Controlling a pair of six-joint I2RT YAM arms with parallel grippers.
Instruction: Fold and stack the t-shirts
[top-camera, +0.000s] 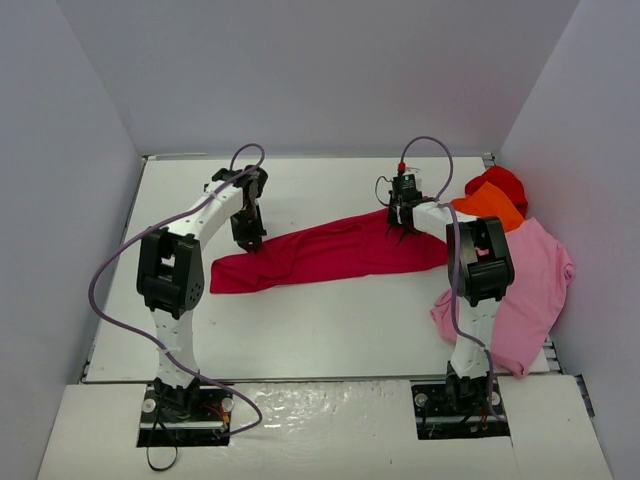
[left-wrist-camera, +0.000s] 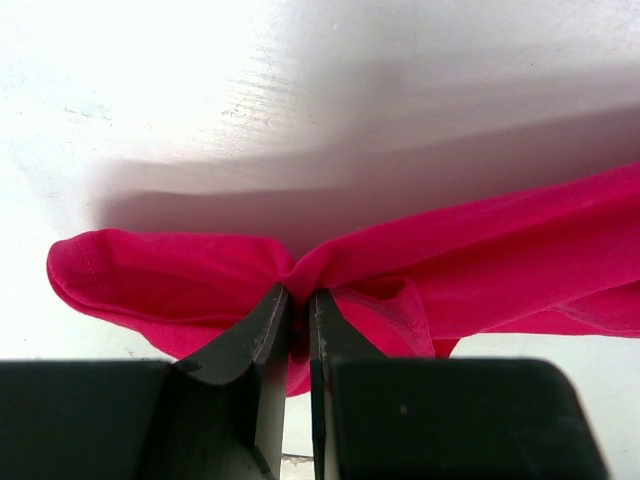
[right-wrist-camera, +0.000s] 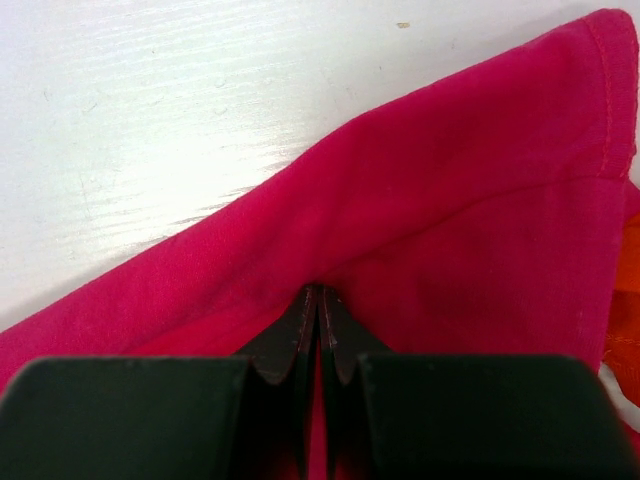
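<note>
White worktop (top-camera: 300, 330), plain pale walls (top-camera: 300, 80) on three sides. Crimson t-shirt (top-camera: 330, 255) lies as crumpled band across worktop centre, unfolded. Left fingers (left-wrist-camera: 262, 330) pinched shut on its left end; right fingers (right-wrist-camera: 300, 325) pinched shut on its right end. Orange t-shirt (top-camera: 490, 205), light pink t-shirt (top-camera: 530, 280), bright red t-shirt (top-camera: 500, 182) heaped at right edge. Judgement: nothing folded, no stack yet.
</note>
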